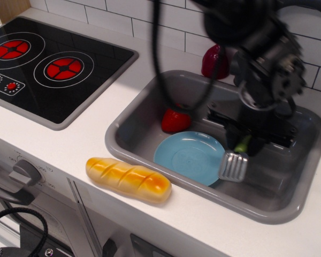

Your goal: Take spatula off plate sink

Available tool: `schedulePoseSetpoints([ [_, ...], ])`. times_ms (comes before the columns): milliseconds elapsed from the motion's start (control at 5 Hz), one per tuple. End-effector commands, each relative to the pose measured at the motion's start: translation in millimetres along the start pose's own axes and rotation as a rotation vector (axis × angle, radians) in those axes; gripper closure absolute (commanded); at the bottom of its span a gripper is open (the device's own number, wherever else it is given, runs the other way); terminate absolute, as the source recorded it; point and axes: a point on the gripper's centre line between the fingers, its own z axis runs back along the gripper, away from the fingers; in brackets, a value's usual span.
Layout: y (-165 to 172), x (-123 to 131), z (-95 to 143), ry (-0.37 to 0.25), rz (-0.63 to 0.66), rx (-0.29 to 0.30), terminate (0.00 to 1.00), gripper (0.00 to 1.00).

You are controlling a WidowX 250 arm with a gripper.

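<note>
In the large grey plastic sink, the round light blue plate lies bare at the left of the basin floor. The robot's black hand hangs at the plate's 3 o'clock edge, clamped on the lime-green handle of the small toy spatula. The spatula's long axis runs from 1 o'clock down to 7 o'clock, grey slotted blade lowest, just past the plate's rim. Setting it down clear of the plate looks to be what remains.

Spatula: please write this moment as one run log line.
gripper: shut on spatula | spatula: lifted, blade at plate right edge | plate: bare, in sink
</note>
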Motion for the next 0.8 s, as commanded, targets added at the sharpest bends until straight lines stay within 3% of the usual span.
schedulePoseSetpoints([
  [0, -14, 17, -8, -0.077, 0.299, 0.061, 0.0, 1.0],
  [200, -13, 21, -10, -0.077, 0.365, 0.073, 0.0, 0.0],
  [400, -8, 26, 0, -0.056, 0.377, 0.037, 0.0, 0.0],
  [600, 3, 30, 28, -0.074, 0.365, -0.045, 0.0, 0.0],
])
